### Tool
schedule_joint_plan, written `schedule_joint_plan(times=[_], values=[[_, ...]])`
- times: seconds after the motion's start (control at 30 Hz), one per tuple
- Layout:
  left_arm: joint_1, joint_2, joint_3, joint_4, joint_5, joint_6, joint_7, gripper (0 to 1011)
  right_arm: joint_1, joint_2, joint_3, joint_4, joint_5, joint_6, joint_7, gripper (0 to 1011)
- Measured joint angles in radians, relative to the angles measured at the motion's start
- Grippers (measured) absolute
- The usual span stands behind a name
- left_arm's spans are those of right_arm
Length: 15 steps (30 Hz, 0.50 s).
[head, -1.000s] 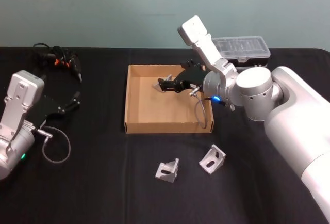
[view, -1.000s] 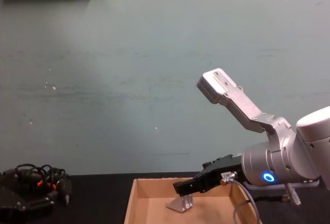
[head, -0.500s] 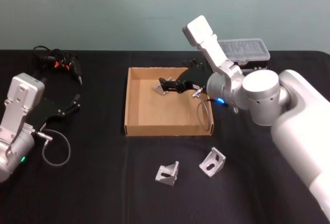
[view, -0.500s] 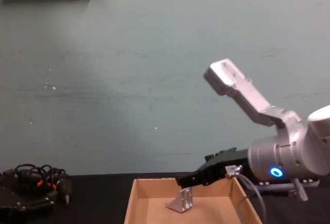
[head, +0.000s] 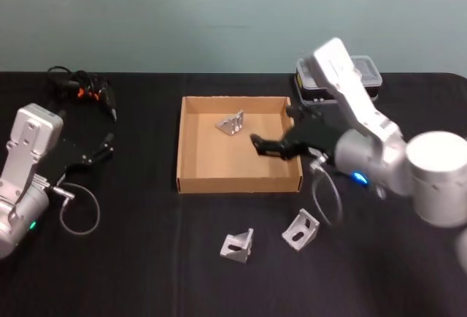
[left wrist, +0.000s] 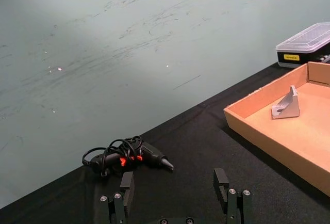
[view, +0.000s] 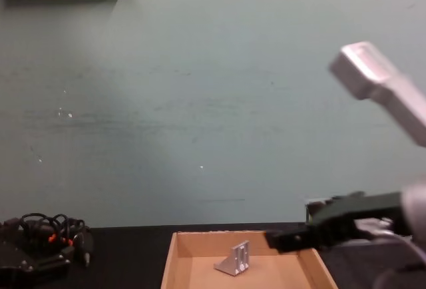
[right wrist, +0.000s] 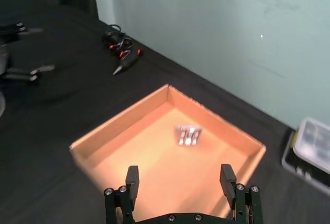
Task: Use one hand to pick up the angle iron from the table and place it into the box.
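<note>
One silver angle iron [head: 230,123] rests on the floor of the tan cardboard box [head: 233,183], near its far wall; nothing touches it. It also appears as angle iron [right wrist: 188,134], angle iron [view: 234,260] and angle iron [left wrist: 286,105]. My right gripper [head: 260,145] hovers over the box's right half, open and empty, a short way back from that piece. In the right wrist view the right gripper [right wrist: 179,179] has its fingers wide apart above the box [right wrist: 118,126]. Two more angle irons [head: 238,243] [head: 300,228] lie on the black table in front of the box. My left gripper [head: 102,149] is parked at the far left, open.
A clear-lidded plastic case [head: 343,76] stands behind the box at the right. A black tool with a coiled cord [head: 84,87] lies at the back left. A loose cable loop [head: 76,207] hangs by the left arm.
The right gripper has let go of the angle iron and drawn back towards me and to the right. The piece now rests alone in the box. The left arm is still.
</note>
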Motion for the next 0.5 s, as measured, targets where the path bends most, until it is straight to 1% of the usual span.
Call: schedule_joint_plan(times=[0.03,0.07,0.1,0.13,0.2,0.3,0.37,0.4,0.43,0.5], values=[[0.0,0.0,0.0,0.0,0.0,0.0,0.0,1011,-0.018,0.011,0.007,-0.025,0.006,0.008,0.0,1002],[0.0,0.0,0.0,0.0,0.0,0.0,0.0,1012,-0.059,0.036,0.023,-0.079,0.019,0.022,-0.001,1000],[0.0,0.0,0.0,0.0,0.0,0.0,0.0,1012,-0.059,0.036,0.023,-0.079,0.019,0.022,-0.001,1000],[0.0,0.0,0.0,0.0,0.0,0.0,0.0,1011,-0.074,0.045,0.029,-0.098,0.024,0.028,-0.001,1000],[0.0,0.0,0.0,0.0,0.0,0.0,0.0,1011,-0.153,0.095,0.061,-0.193,0.049,0.053,-0.001,1000],[0.0,0.0,0.0,0.0,0.0,0.0,0.0,1011,-0.206,0.129,0.083,-0.25,0.066,0.07,-0.001,1000],[0.0,0.0,0.0,0.0,0.0,0.0,0.0,1011,-0.274,0.173,0.109,-0.319,0.088,0.097,0.0,1000],[0.0,0.0,0.0,0.0,0.0,0.0,0.0,1011,-0.274,0.173,0.109,-0.319,0.088,0.097,0.0,1000],[0.0,0.0,0.0,0.0,0.0,0.0,0.0,1011,-0.305,0.191,0.12,-0.344,0.099,0.109,0.001,1000],[0.0,0.0,0.0,0.0,0.0,0.0,0.0,1011,-0.332,0.208,0.129,-0.364,0.109,0.119,0.002,1002]])
